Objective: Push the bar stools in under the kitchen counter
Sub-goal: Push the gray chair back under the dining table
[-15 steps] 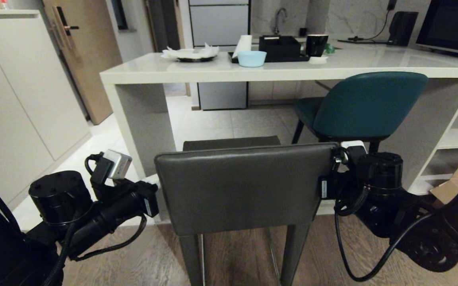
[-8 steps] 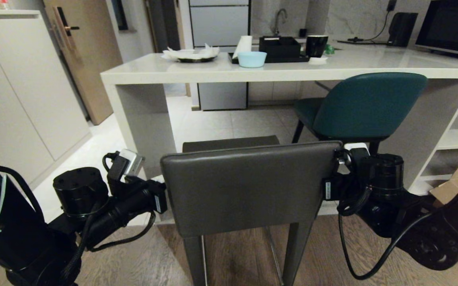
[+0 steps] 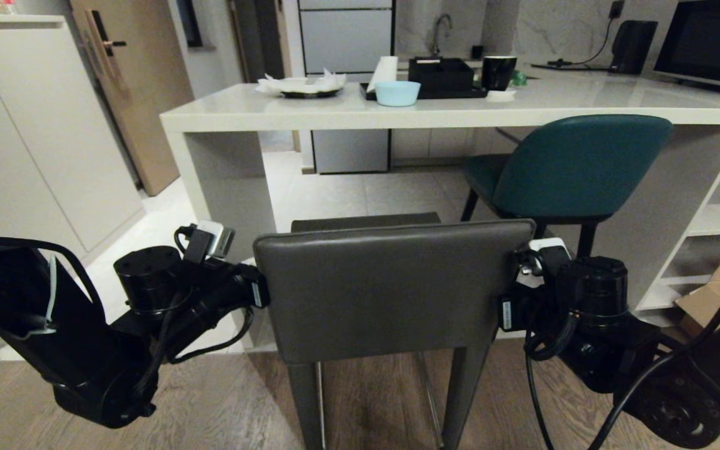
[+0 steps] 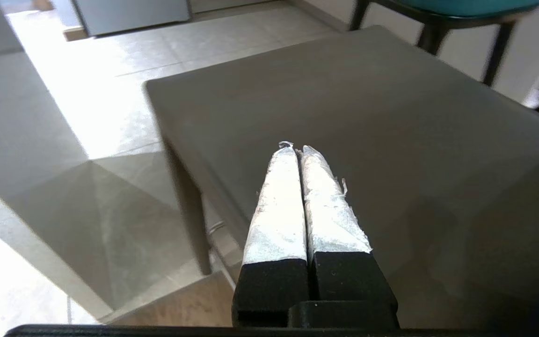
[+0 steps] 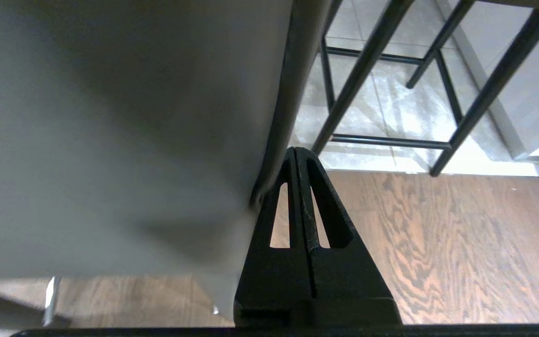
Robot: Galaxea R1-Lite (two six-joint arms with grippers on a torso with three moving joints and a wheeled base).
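Observation:
The dark grey bar stool (image 3: 391,290) stands just in front of me, its low back toward me and its seat (image 4: 367,117) short of the kitchen counter (image 3: 460,111). The teal bar stool (image 3: 579,165) sits at the right with its seat under the counter top. My left gripper (image 4: 296,148) is shut and empty; it reaches past the left edge of the grey back, over the seat. My right gripper (image 5: 296,150) is shut and empty too, lying against the right edge of the grey back (image 5: 110,117). Beyond it show the teal stool's black legs (image 5: 367,51).
On the counter are a plate of tissues (image 3: 300,86), a pale blue bowl (image 3: 397,92), a black tray (image 3: 441,78) and a mug (image 3: 497,70). White cabinets (image 3: 29,156) line the left. Open shelves and a cardboard box (image 3: 710,294) are at the right.
My left arm has swung in from the left to the grey stool's left edge. The stool's back has shifted slightly right. The right arm has hardly moved.

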